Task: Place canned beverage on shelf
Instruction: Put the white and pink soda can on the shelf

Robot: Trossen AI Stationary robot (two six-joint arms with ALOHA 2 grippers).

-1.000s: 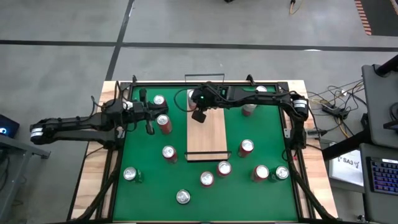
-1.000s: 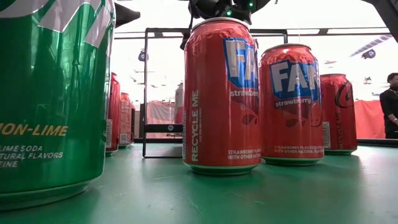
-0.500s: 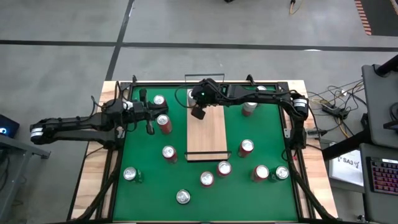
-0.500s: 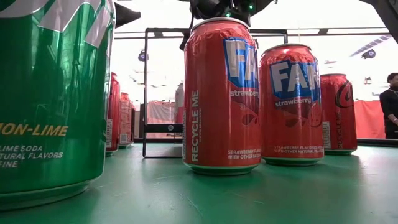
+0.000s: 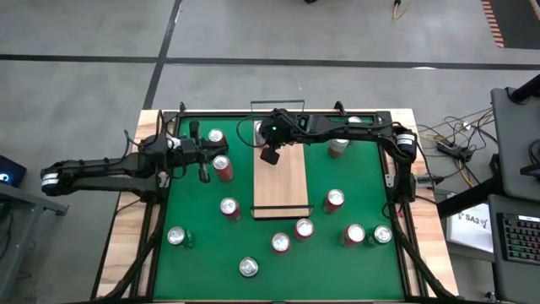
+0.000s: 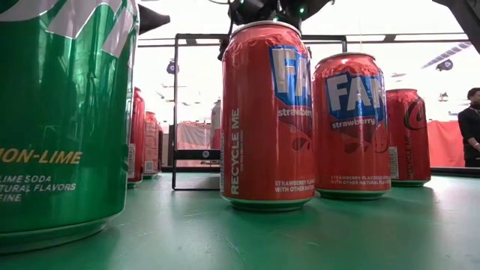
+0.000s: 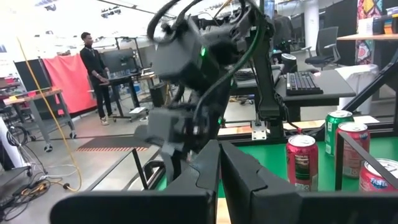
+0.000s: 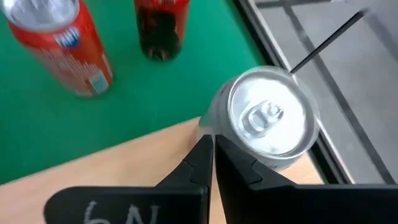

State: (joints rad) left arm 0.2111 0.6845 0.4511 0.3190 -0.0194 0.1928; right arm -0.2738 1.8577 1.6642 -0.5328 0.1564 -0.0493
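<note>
Shelf [image 5: 280,187] lying flat on the green mat [image 5: 354,181] at the middle of the tabletop [image 5: 126,236], seen from above. One silver can [image 8: 268,119] stands at the far end of the board, close to the black rail; the rest of the board is bare. Right hand [image 5: 269,155] hovers over that far end, just beside the silver can, fingers together and holding nothing. Left hand [image 5: 203,171] waits at the left of the mat, fingers together and empty, next to a red can [image 5: 222,167] that stands on the mat. About ten further cans, red and green, stand scattered on the mat around the board, none of them on it. Judged state of the task: one can appears placed; if more are meant to go on, the board has room and every other can remains to be fetched
</note>
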